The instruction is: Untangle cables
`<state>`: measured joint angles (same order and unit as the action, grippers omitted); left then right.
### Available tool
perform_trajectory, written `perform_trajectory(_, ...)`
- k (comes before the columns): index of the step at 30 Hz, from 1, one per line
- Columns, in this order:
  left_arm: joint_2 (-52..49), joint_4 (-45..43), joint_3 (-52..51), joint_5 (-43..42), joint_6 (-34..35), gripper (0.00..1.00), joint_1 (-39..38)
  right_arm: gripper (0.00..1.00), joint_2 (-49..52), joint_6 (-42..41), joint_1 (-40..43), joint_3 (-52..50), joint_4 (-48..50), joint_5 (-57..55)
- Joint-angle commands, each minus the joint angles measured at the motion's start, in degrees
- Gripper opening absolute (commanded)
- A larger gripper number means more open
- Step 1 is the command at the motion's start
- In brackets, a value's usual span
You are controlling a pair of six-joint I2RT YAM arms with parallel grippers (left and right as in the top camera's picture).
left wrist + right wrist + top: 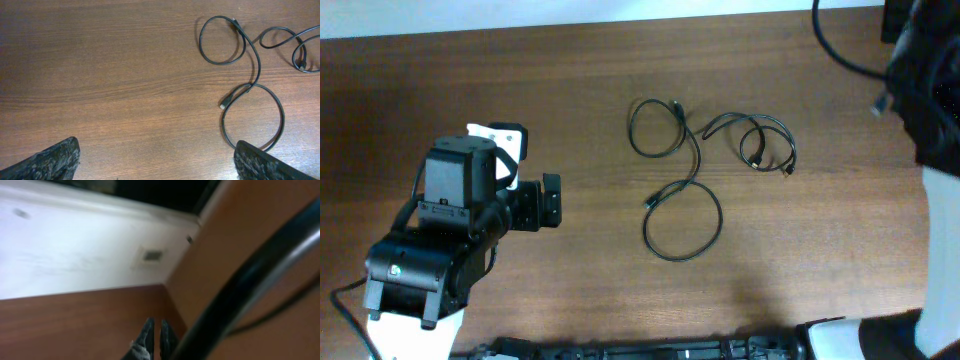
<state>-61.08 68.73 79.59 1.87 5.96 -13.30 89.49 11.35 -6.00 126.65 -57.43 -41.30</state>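
Two thin black cables lie on the wooden table (520,90). The long cable (682,222) makes a small loop at the back and a big loop in front, with a plug end (223,104) between them. A shorter coiled cable (760,140) lies just right of it; their nearest strands almost meet. My left gripper (552,202) stands open, left of the cables and holding nothing. In the left wrist view its fingertips (55,160) frame bare wood, and the big loop (252,117) runs by the right one. My right gripper (155,337) is shut on another thin black cable, far from these two.
The right arm (925,90) hangs blurred over the back right corner, with a thick black arm wire (250,280) across its wrist view. A white wall (75,255) lies beyond the table's far edge. A white part (505,138) shows behind the left arm.
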Motion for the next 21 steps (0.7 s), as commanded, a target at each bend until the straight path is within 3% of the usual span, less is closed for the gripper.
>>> perform_trajectory(1,0.02,-0.09,1.09,-0.66,-0.9,0.99,0.35,0.04,3.23,-6.95,6.16,0.76,-2.12,-4.63)
perform_trajectory(8,0.02,-0.09,1.09,-0.66,-0.9,0.99,0.35,0.04,6.73,-17.88,18.71,0.76,-9.79,-3.02)
perform_trajectory(16,0.02,-0.09,1.09,-0.66,-0.9,0.99,0.35,0.04,7.06,-17.92,33.99,0.74,-11.63,18.8)
perform_trajectory(21,0.02,-0.09,1.09,-0.66,-0.9,0.99,0.35,0.04,9.18,-19.78,42.32,0.66,-14.23,24.39)
